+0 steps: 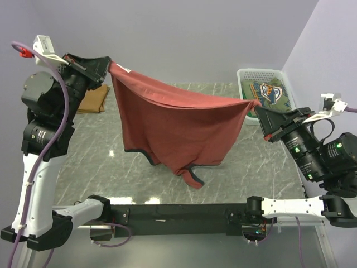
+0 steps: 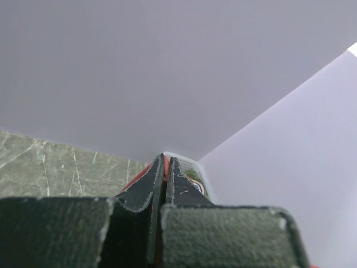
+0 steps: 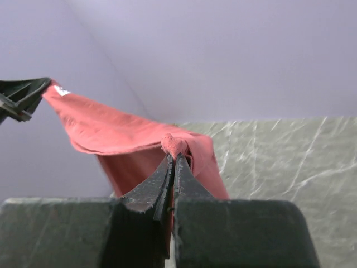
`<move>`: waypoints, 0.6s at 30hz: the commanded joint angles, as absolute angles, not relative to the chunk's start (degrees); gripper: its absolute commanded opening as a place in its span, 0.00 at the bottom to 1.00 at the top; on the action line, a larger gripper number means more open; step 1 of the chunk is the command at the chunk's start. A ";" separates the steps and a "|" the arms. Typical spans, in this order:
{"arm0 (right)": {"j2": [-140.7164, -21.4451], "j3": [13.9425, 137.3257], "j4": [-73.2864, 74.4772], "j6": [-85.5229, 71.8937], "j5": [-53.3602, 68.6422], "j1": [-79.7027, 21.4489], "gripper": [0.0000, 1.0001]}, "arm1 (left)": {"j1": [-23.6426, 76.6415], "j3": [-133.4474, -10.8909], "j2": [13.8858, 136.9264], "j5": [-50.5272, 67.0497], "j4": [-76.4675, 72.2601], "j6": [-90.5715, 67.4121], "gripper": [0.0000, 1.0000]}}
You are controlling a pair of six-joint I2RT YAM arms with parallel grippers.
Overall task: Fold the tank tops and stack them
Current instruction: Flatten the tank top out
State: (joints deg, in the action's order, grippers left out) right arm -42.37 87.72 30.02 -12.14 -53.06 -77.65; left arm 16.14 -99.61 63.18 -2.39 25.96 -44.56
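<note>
The rust-red tank top [image 1: 178, 123] hangs stretched in the air between both grippers, its dark-trimmed armholes dangling just above the marble table [image 1: 89, 167]. My left gripper [image 1: 109, 66] is shut on its upper left corner; a sliver of red cloth [image 2: 134, 181] shows beside the closed fingers [image 2: 166, 162]. My right gripper [image 1: 257, 109] is shut on the right corner, and a bunch of red fabric [image 3: 177, 144] pokes out above its fingertips [image 3: 174, 162]. The tan-brown tank top [image 1: 93, 99] lies folded at the table's back left, partly hidden behind the left arm.
A white mesh basket [image 1: 245, 75] stands at the back right, holding a greenish cloth with a printed logo [image 1: 269, 92]. Its rim [image 2: 189, 162] peeks past the left fingers. Both arm bases sit along the near table edge.
</note>
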 commanded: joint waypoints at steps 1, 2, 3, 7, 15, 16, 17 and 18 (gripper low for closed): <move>-45.00 84.74 13.68 3.47 -56.60 -77.52 0.00 | 15.73 -100.55 66.87 -2.29 24.96 -45.44 0.00; -45.44 83.42 11.36 4.99 -55.38 -74.91 0.00 | 15.12 -100.02 67.75 -2.02 23.57 -45.87 0.00; -46.74 82.02 10.56 5.10 -52.59 -71.32 0.00 | 14.51 -98.80 68.46 -1.41 22.60 -46.31 0.00; -54.30 83.23 16.00 -8.23 -25.01 -44.34 0.00 | 10.73 -96.86 72.85 3.49 15.57 -48.69 0.00; -85.49 110.26 15.56 -15.03 4.81 -22.07 0.00 | 4.14 -113.43 95.95 14.49 1.15 -51.32 0.00; -88.21 115.09 16.86 -15.29 5.96 -20.76 0.00 | 3.43 -118.08 99.28 16.07 0.88 -51.94 0.00; -93.72 126.27 18.09 -15.38 6.85 -20.31 0.00 | 2.21 -123.35 106.02 19.48 1.40 -53.51 0.00; -96.48 132.82 20.89 -14.68 7.38 -20.04 0.00 | 1.68 -135.93 112.00 20.56 2.97 -54.57 0.00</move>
